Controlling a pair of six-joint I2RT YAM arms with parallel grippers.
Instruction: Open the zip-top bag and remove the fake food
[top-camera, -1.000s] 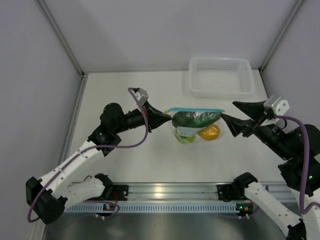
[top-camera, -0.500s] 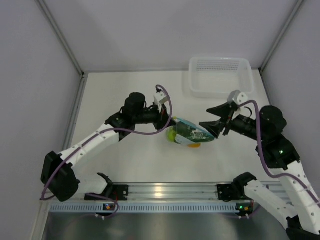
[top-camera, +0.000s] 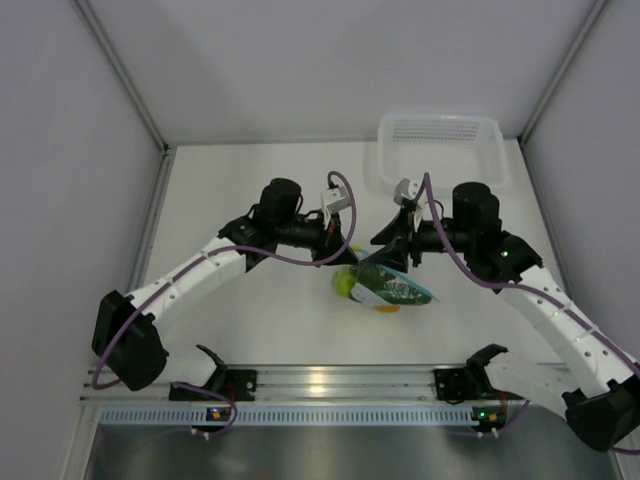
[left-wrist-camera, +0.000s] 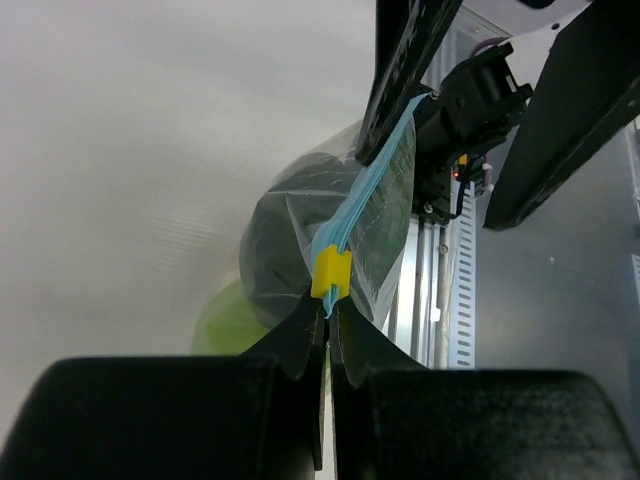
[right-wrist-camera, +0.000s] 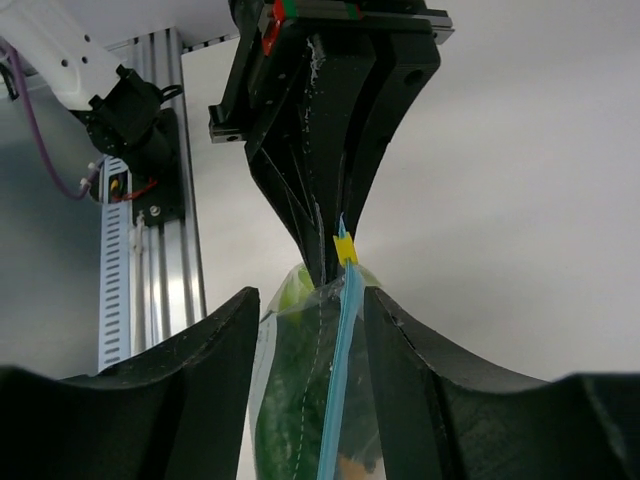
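The clear zip-top bag (top-camera: 392, 288) hangs between my two grippers at the table's middle. It holds a lime-green ball (top-camera: 345, 285), dark green pieces (top-camera: 385, 283) and an orange fruit (top-camera: 386, 306). My left gripper (top-camera: 348, 256) is shut on the end of the bag's blue zip strip (left-wrist-camera: 352, 215), just below the yellow slider (left-wrist-camera: 332, 272). My right gripper (top-camera: 386, 250) is open, and its fingers (right-wrist-camera: 225, 330) stand on either side of the bag (right-wrist-camera: 300, 400). The strip (right-wrist-camera: 335, 390) and slider (right-wrist-camera: 344, 248) run up between them. The zip looks closed.
A white mesh basket (top-camera: 440, 152) stands at the back right. White walls close the table at the left, the back and the right. The aluminium rail (top-camera: 320, 385) with the arm bases runs along the near edge.
Both grippers have moved inward until they nearly meet. The bag, first stretched sideways between them, has swung down and toward the near edge.
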